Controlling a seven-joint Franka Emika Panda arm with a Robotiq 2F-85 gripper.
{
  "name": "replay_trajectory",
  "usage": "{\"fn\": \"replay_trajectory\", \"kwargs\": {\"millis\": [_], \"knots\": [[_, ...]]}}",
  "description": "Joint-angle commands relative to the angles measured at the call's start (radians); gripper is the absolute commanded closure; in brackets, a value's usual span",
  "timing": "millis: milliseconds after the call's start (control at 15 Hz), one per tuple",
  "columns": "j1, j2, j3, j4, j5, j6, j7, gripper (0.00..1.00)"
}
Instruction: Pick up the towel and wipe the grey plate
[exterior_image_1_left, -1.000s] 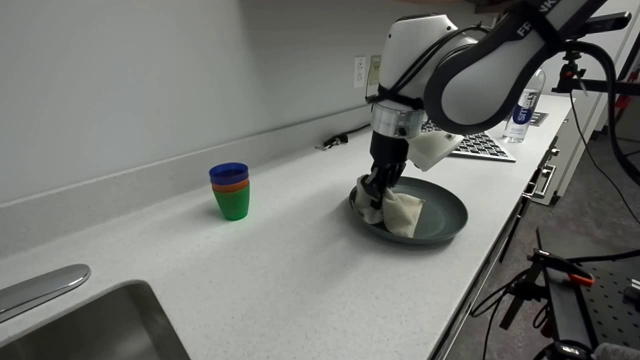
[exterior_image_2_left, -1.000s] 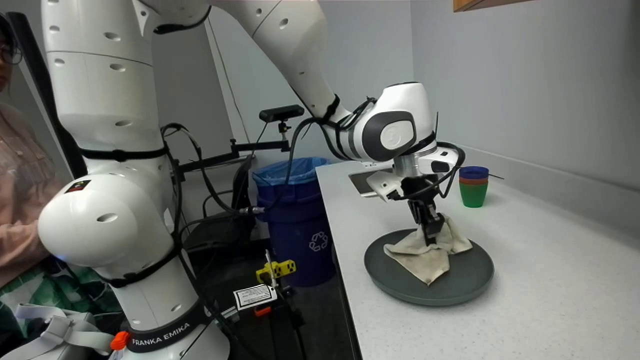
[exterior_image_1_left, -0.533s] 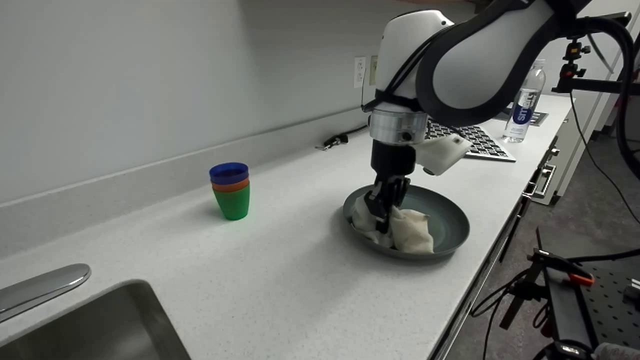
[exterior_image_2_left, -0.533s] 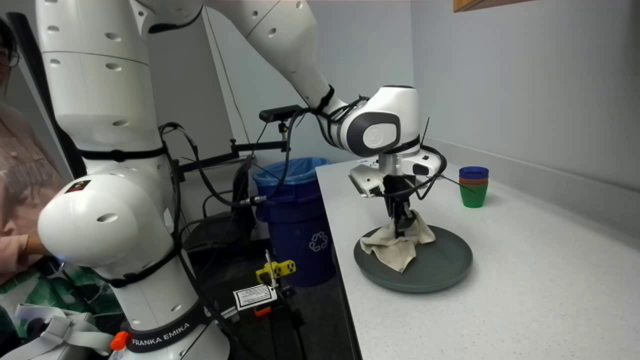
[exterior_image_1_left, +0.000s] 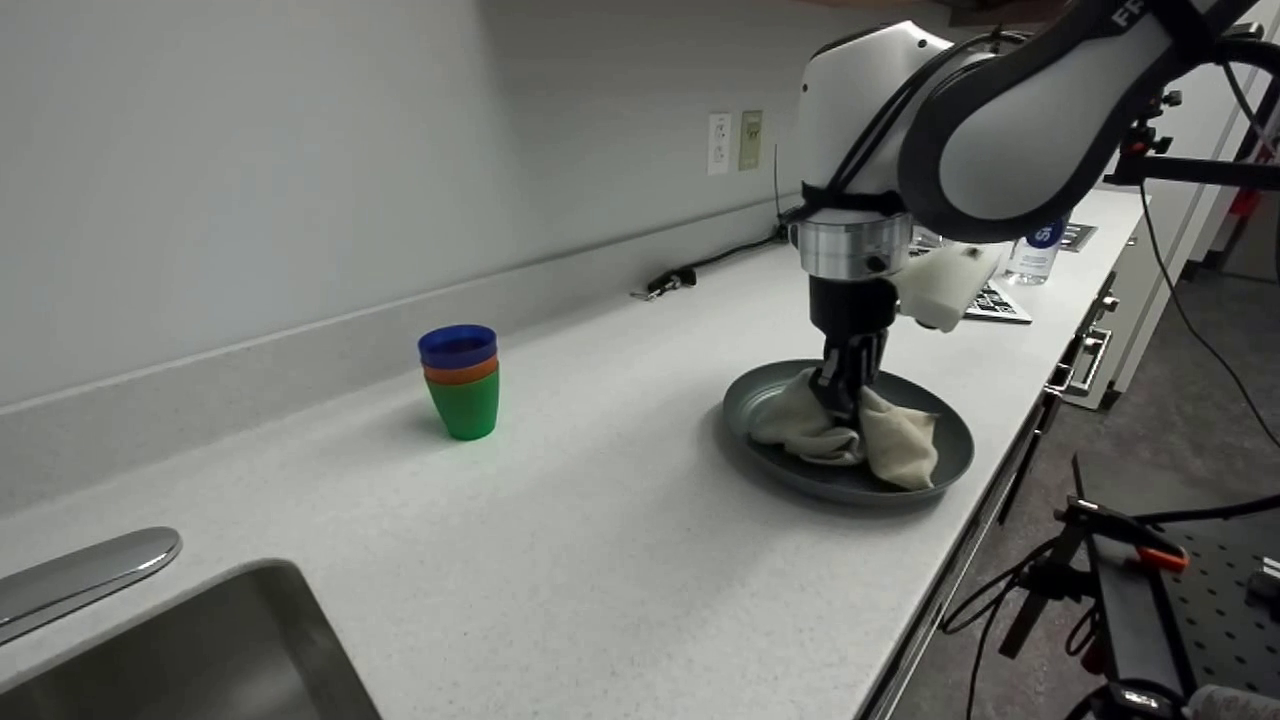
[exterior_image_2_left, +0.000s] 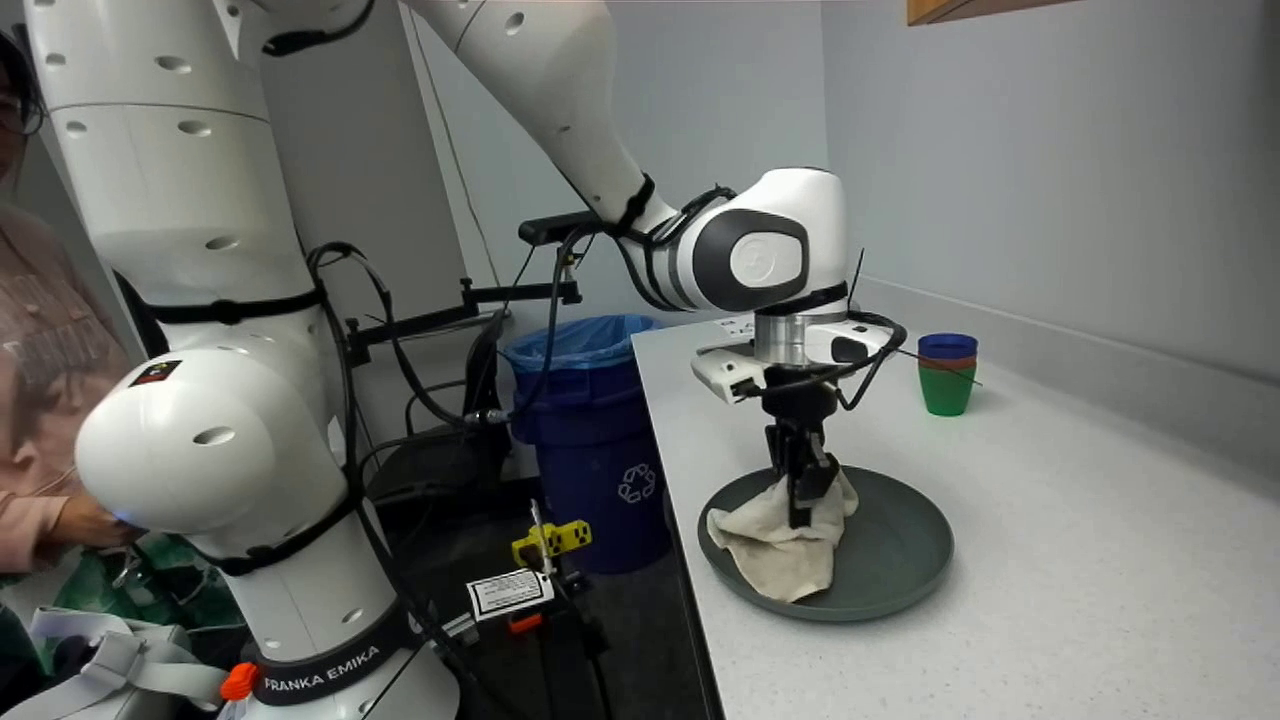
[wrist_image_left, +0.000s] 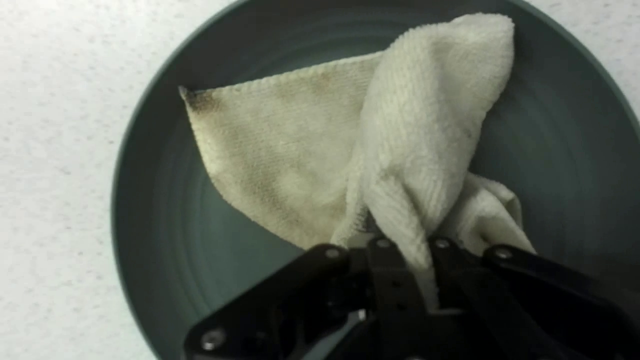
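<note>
My gripper (exterior_image_1_left: 845, 405) is shut on a cream towel (exterior_image_1_left: 900, 445) and points down over the grey plate (exterior_image_1_left: 765, 385). The plate lies flat on the white counter. In an exterior view the towel (exterior_image_2_left: 785, 565) spreads over the plate's near-left part, and the right part of the plate (exterior_image_2_left: 900, 560) is bare. In the wrist view a fold of the towel (wrist_image_left: 295, 140) runs up between the fingers of the gripper (wrist_image_left: 412, 250). One towel corner is dark and stained. The plate (wrist_image_left: 165, 210) shows around it. The fingertips are partly hidden by the cloth.
Stacked cups (exterior_image_1_left: 468, 405), blue, orange and green, stand toward the wall. A sink (exterior_image_1_left: 270, 640) and faucet (exterior_image_1_left: 90, 580) are at the near left. A bottle (exterior_image_1_left: 1035, 255) and keyboard (exterior_image_1_left: 995, 303) lie behind the arm. The counter's front edge is close to the plate.
My gripper has moved with the towel across the plate, toward the counter's front edge. The plate has shifted on the counter with it. The towel stays gripped and its folds have changed.
</note>
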Motion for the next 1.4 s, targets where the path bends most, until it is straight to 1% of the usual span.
{"fn": "replay_trajectory", "kwargs": {"millis": [0,133,333,467,600,800,933,1133,1200,1333], "knots": [[-0.002,-0.018,-0.045,-0.01,-0.191,-0.001,0.116,0.98],[-0.001,0.0,-0.067,0.007,-0.314,0.022,0.201,0.98],[0.001,0.031,-0.088,0.04,-0.45,0.072,0.337,0.98],[0.005,0.059,-0.093,0.064,-0.497,0.11,0.415,0.98],[0.012,0.09,-0.089,0.088,-0.51,0.144,0.472,0.98],[0.027,0.135,-0.082,0.12,-0.475,0.203,0.527,0.98],[0.036,0.156,-0.071,0.132,-0.424,0.236,0.529,0.98],[0.038,0.155,-0.017,0.116,-0.228,0.278,0.436,0.98],[0.032,0.145,0.015,0.105,-0.14,0.276,0.381,0.98],[0.031,0.123,0.063,0.091,-0.002,0.249,0.272,0.98]]}}
